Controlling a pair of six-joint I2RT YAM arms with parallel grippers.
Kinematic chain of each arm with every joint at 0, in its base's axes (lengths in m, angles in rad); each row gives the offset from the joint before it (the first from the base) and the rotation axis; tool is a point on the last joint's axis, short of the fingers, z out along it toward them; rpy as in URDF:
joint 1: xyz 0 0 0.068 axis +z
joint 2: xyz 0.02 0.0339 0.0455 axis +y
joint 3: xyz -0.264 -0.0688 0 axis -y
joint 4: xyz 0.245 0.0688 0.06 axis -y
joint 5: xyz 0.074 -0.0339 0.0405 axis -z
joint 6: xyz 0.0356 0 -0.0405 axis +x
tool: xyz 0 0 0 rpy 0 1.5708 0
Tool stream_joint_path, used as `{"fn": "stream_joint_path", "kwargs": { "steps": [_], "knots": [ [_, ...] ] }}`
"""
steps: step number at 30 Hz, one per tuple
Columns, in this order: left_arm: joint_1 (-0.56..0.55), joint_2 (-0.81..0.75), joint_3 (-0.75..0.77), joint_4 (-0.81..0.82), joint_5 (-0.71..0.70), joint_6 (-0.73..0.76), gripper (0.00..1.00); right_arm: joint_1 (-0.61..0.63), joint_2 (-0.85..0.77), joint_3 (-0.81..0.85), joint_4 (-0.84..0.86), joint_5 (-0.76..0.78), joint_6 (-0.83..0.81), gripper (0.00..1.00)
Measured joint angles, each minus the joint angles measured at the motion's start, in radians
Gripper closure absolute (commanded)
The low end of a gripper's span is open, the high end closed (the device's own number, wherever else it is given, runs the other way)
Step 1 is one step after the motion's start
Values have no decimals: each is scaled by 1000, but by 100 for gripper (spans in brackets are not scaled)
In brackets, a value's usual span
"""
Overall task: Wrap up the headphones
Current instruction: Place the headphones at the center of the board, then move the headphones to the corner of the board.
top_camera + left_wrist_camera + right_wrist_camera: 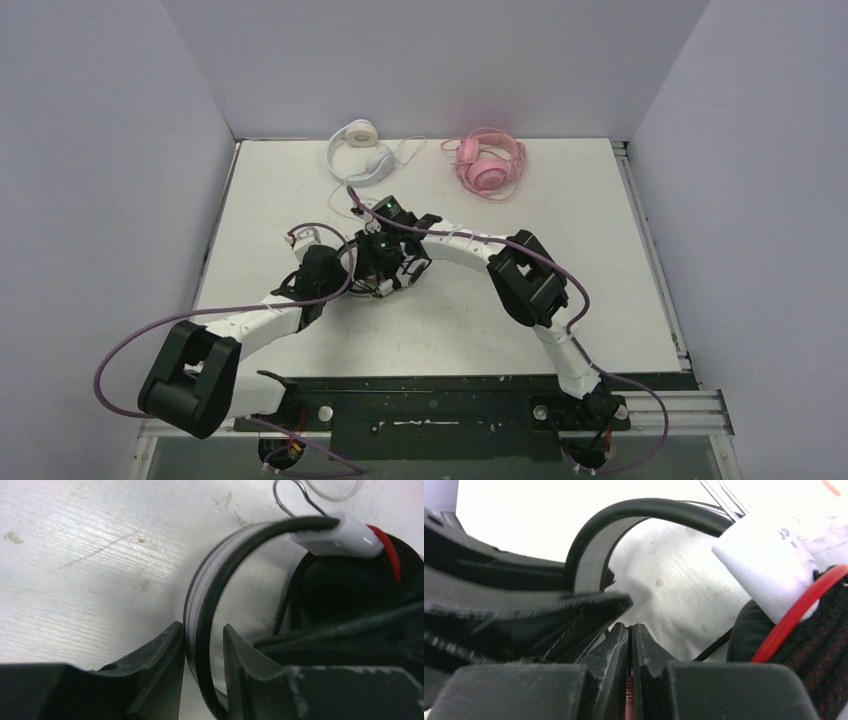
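A: Overhead view first. Where do the headsets lie?

B: All three are on the table point(600, 300). The white headset point(378, 166) is at upper centre of frame, near the back edge. The pink headset point(490, 175) is just right of it, not touching, with its cable in loops about it. The black-and-white headset point(200, 610) is at mid-frame, mostly hidden under the two wrists, which meet over it.

A: Left gripper?

B: In the wrist view the left gripper point(202, 627) sits at lower centre, its fingers either side of the headband but not clamped on it. The pad at frame left lies flat against the band's white edge. A thin pale strip shows beside the other pad; lower down the band meets it.

A: Rest of that view?

B: The band arcs to the upper right and enters a white slider block point(345, 535). Past it, at the right edge, are a red ring point(387, 550) and a black ear cup point(350, 595). The thin black cable point(287, 597) runs down between band and cup.

A: Right gripper?

B: The right gripper point(630, 626) is at bottom centre of its own view, fingers nearly together with a narrow gap. Whether anything thin is pinched there, I cannot tell. The headband arches above it, and the left gripper's fingers show dark at frame left.
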Motion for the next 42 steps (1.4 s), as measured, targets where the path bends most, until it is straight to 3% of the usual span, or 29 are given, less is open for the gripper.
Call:
{"fn": "stream_joint_path", "kwargs": {
  "steps": [3,7,11,15,19,38,42],
  "knots": [
    [0,-27,-4,-1,39,-3,62,-13,21,26,5,-2,10,100],
    [-5,-103,-8,-11,93,-22,42,-28,53,58,30,16,25,100],
    [-4,-195,-12,-32,103,-38,34,-27,60,71,34,27,29,100],
    [-3,-247,-33,-20,130,-53,44,-27,66,77,34,27,29,100],
    [1,-202,-33,-20,150,-52,57,-27,72,84,34,27,29,100],
    [45,-16,-24,42,209,-48,52,-29,73,86,34,34,28,100],
    [53,-10,-24,55,225,-52,60,-31,73,86,34,39,28,100]
  ]
}}
